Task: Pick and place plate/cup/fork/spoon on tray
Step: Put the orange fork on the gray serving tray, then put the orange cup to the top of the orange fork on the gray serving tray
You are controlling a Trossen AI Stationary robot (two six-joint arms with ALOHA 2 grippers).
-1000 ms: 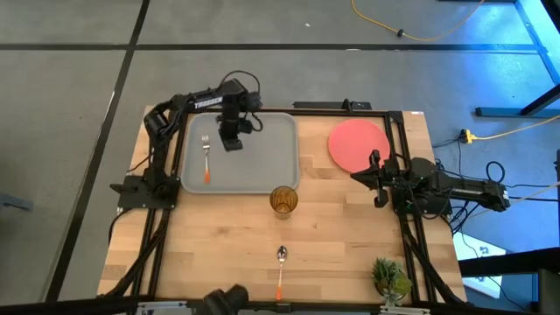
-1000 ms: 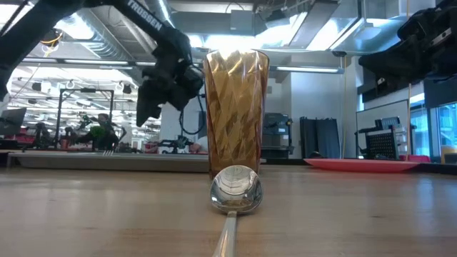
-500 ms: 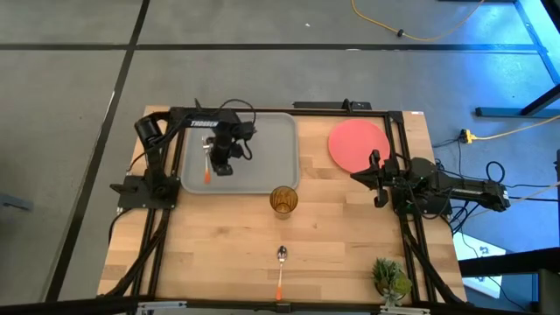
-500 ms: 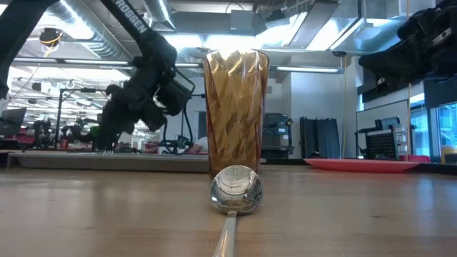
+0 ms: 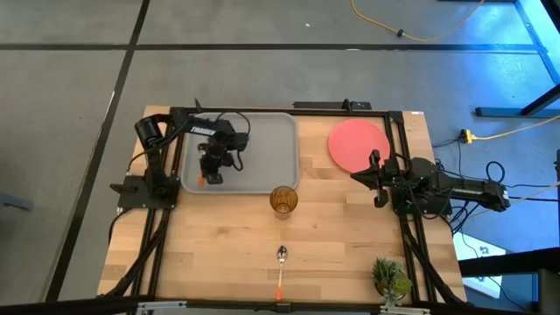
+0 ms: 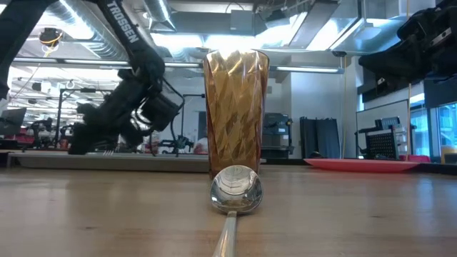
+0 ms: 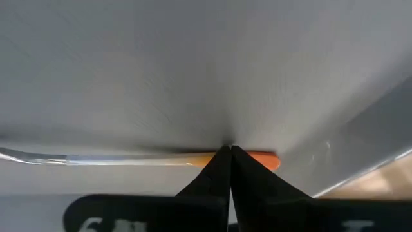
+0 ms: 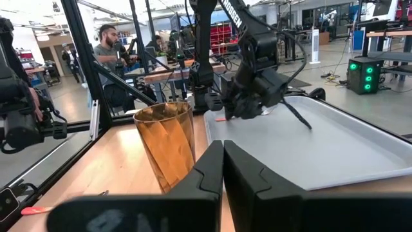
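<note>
The grey tray (image 5: 267,157) lies at the table's far left. The fork (image 7: 129,158) lies flat on it near its left rim, and only the orange handle end (image 5: 200,181) shows from above. My left gripper (image 5: 206,178) is shut, low over that handle. The amber cup (image 5: 283,200) stands upright on the wood just near of the tray. The spoon (image 5: 281,265) lies near the front edge, bowl toward the cup. The coral-red plate (image 5: 357,143) lies flat at the far right. My right gripper (image 5: 354,175) is shut and empty beside the plate. My left gripper comes at the fork from above, slanting down, with its shut fingertips (image 7: 222,158) at the orange handle (image 7: 261,159) near its free end and across it. The fork lies flat on the tray. Whether the tips touch the handle or stand just over it, I cannot tell.
A small potted plant (image 5: 391,278) stands at the near right corner. A dark frame (image 5: 398,140) runs along the table's sides. A person (image 8: 106,48) sits in the room beyond the table. Bare wood (image 5: 201,254) lies at the near left.
My left gripper has gone from the tray's far middle toward the table's left and near edges and down to the fork's handle, tipping forward as it went. The fork stays on the tray. My right arm has kept still.
</note>
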